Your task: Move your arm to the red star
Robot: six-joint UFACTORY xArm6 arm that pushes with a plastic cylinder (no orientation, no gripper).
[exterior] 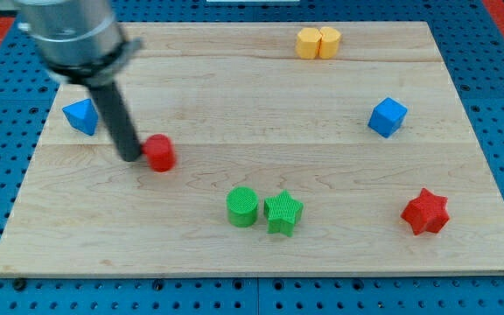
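Observation:
The red star (425, 212) lies near the board's lower right corner. My tip (130, 157) rests on the board at the view's left, touching or almost touching the left side of a small red round block (160, 152). The tip is far to the left of the red star. The rod runs up to the grey arm body at the view's top left.
A blue triangular block (81, 115) lies left of the rod. A green cylinder (243, 206) and a green star (283, 213) sit side by side at bottom centre. A blue cube (388, 116) is at right. A yellow block (318, 42) sits at the top edge.

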